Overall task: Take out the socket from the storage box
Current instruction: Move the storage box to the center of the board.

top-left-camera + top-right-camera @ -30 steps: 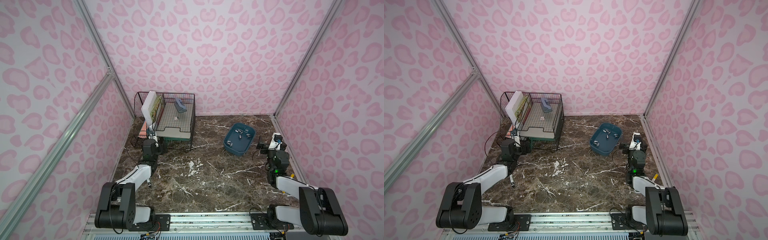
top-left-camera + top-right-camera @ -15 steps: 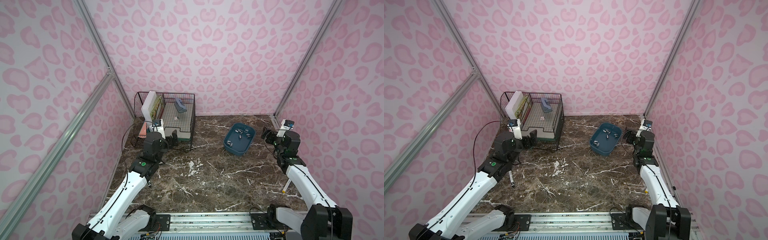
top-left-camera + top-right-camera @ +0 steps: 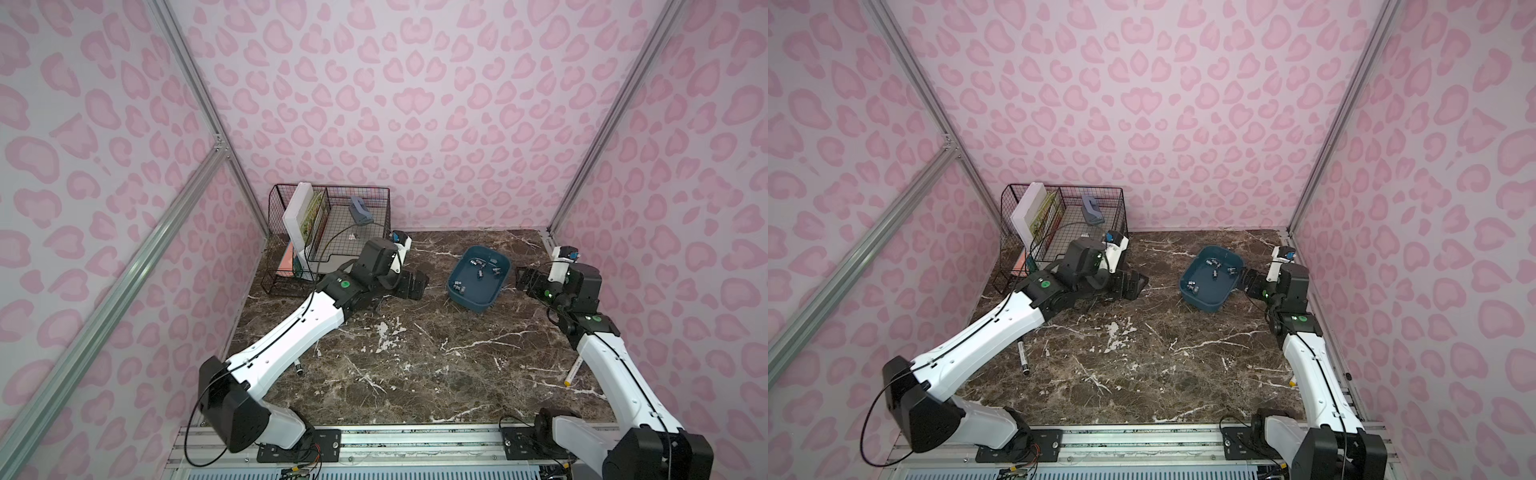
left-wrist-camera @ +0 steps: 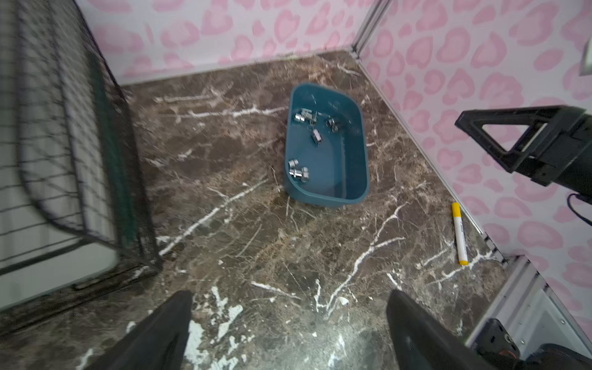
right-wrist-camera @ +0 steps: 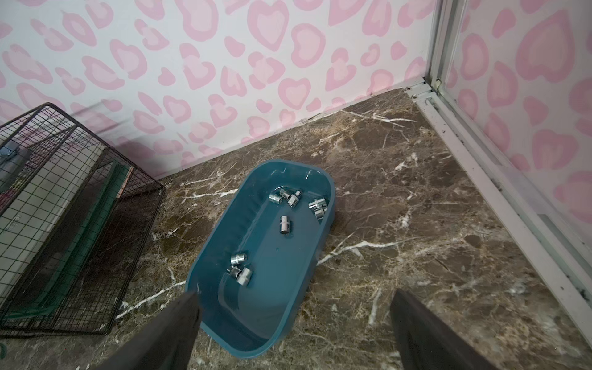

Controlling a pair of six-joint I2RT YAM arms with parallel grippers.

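While both arms reach out over the table (image 3: pixel 415 365), all the sockets (image 5: pixel 286 196) lie inside the box (image 3: pixel 471 304), which sits far right on the marble and is turned slantwise.

The right gripper (image 3: pixel 524 281) hangs just beside the box's right rim, jaws spread wide and empty. In its wrist view one finger (image 5: pixel 179 320) overlaps the box's (image 5: pixel 275 294) near rim; whether it touches cannot be told. The other finger (image 5: pixel 426 330) stands over bare marble outside the box.

Three sockets cluster at the far end and a pair (image 5: pixel 318 205) rests against the right wall, on the right gripper's side. A lone socket (image 5: pixel 284 225) lies mid-floor, and three more (image 5: pixel 240 269) sit near the left wall.

The left gripper (image 3: pixel 413 284) is well above the table between the rack (image 3: pixel 374 208) and the box, apart from both. Its jaws are also wide open, holding nothing.

A yellow marker (image 4: pixel 459 237) lies near the right wall.
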